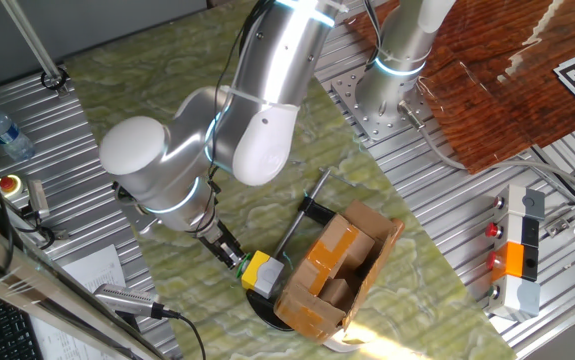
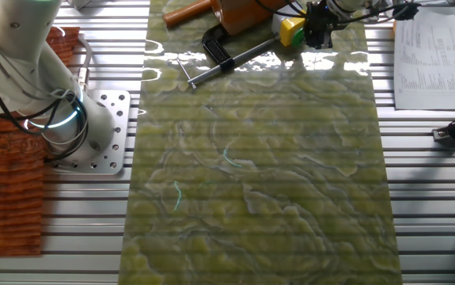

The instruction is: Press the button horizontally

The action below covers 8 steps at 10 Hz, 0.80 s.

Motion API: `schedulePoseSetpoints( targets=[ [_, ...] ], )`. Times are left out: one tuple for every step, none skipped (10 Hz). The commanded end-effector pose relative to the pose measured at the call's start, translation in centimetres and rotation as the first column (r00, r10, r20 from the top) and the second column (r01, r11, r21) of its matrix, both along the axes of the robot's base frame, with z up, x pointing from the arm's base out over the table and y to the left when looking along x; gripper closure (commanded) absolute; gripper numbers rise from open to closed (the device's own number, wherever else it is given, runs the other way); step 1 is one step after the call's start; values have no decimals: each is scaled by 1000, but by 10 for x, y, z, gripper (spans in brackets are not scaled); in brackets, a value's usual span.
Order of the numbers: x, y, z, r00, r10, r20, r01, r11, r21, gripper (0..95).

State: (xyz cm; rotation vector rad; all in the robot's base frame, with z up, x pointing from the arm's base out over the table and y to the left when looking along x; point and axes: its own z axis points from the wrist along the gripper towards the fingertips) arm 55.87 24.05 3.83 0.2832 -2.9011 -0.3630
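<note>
A: Where's the button [image 1: 244, 266]?
B: On the side of the small yellow box [image 1: 260, 272], facing the arm. Sits by the cardboard box [image 1: 339, 268], near a table edge. Only a bit of green showing.
A: And the gripper [image 1: 229, 251]?
B: Right up at the green bit, touching or nearly. Can't tell which.
A: Open or closed?
B: Can't tell. Tips too dark & small in both views.
A: In the other view?
B: Yellow box [image 2: 292, 30] at the top edge, gripper [image 2: 317, 36] just beside it. Green button visible there.
A: So what could go wrong?
B: Prob. a push off-centre, slipping past the rim. Or too hard a shove, sliding the yellow box into the cardboard w/o a click. Black clamp [image 1: 305, 217] close by too, maybe bumped
</note>
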Motion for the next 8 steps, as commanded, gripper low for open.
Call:
schedulePoseSetpoints(
  targets=[
    [-1, 2, 1, 1000, 1, -7, 0, 1000, 7, 950],
    [-1, 2, 1, 1000, 2, -8, -2, 1000, 11, 950],
    [-1, 2, 1, 1000, -3, -15, 3, 1000, 22, 950],
    [0, 2, 1, 1000, -4, -15, 4, 1000, 26, 950],
    [0, 3, 1, 1000, -8, -16, 9, 1000, 28, 950],
    [0, 3, 2, 1000, -7, -17, 7, 1000, 27, 950],
    [0, 3, 2, 1000, -9, -17, 9, 1000, 25, 950],
    [0, 3, 2, 1000, -8, -17, 9, 1000, 24, 950]
  ],
)
